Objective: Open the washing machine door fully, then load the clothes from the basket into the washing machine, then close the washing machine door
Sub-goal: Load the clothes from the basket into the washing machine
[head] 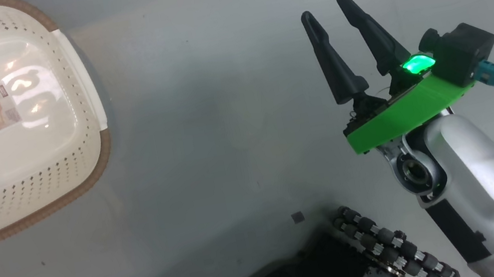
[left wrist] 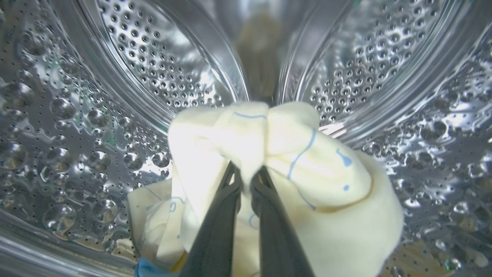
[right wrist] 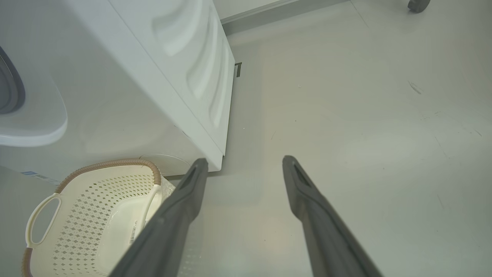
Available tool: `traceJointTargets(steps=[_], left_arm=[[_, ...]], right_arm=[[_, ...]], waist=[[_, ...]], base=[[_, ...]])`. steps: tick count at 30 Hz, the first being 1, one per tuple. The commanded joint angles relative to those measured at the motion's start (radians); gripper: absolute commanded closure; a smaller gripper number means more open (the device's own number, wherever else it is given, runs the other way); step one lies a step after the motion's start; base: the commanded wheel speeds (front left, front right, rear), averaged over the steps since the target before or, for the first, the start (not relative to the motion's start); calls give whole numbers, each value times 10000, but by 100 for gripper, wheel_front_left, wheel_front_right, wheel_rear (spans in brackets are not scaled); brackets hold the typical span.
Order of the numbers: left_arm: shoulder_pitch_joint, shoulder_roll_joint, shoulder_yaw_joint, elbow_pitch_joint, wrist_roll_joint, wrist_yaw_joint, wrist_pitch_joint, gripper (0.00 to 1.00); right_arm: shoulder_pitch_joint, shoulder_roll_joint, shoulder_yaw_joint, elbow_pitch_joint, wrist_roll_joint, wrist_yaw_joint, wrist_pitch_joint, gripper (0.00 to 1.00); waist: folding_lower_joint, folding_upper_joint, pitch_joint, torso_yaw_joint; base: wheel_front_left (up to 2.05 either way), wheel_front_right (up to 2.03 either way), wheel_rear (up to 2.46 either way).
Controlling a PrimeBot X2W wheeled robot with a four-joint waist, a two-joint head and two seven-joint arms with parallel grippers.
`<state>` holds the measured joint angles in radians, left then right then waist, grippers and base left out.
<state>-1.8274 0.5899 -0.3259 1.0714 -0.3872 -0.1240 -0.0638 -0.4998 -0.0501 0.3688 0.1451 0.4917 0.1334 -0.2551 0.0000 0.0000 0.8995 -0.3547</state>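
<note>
Inside the drum (left wrist: 153, 65), left gripper (left wrist: 248, 181) clamps a garment (left wrist: 326, 173); outside it, basket (head: 27, 162) empty, right gripper (head: 325, 7) spread, holding nothing. Remaining: release, close door.

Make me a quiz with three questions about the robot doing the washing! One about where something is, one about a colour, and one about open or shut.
1. Where is the yellow garment that the left gripper grips?
A) on a chair
B) inside the steel drum
C) on a shelf

2. What colour is the woven-look rim of the basket?
A) brown
B) red
C) black

3. How is the right gripper?
A) shut on cloth
B) shut on a handle
C) open, holding nothing

Answers:
1 B, shiny metal full of holes surrounds the garment.
2 A, a brown band edges the cream plastic.
3 C, its two dark fingers stand apart with nothing between them.
</note>
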Motion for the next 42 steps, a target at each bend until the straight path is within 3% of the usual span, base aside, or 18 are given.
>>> traceJointTargets(steps=[1, 13, 14, 15, 16, 28, 42], left_arm=[[-306, 311, -100, -111, 78, -56, 100, 100], [-384, 333, -1072, 738, -289, -65, 404, 100], [-388, 333, -1117, 775, -334, -65, 385, 74], [-395, 341, -1157, 806, -364, -65, 331, 21], [-385, 347, -1198, 842, -389, -66, 264, 0], [878, 99, -1609, 1026, -1448, -66, -440, 0], [4793, -99, -2722, -685, -3617, -67, -1292, 0]], right_arm=[[184, -1, 156, -276, 61, -27, -67, 0], [156, -1, 300, -216, 127, -27, -67, 0], [157, -1, 297, -207, 125, -27, -67, 0], [158, -1, 293, -194, 117, -27, -67, 0], [157, -1, 289, -179, 110, -27, -67, 0], [224, -1, -130, 114, -430, -27, -67, 0], [797, -1, -886, 666, -1487, -27, -67, 0]], waist=[[0, 0, -5, -10], [0, 0, -5, -86], [0, 0, -19, -82], [0, 0, -34, -78], [0, 0, -53, -73], [0, 0, -1099, 215], [0, 0, -3681, 1139]], base=[[0, 0, 0], [0, 0, 0], [0, 0, 0], [0, 0, 0], [0, 0, 0], [0, 0, 0], [0, 0, 0]])
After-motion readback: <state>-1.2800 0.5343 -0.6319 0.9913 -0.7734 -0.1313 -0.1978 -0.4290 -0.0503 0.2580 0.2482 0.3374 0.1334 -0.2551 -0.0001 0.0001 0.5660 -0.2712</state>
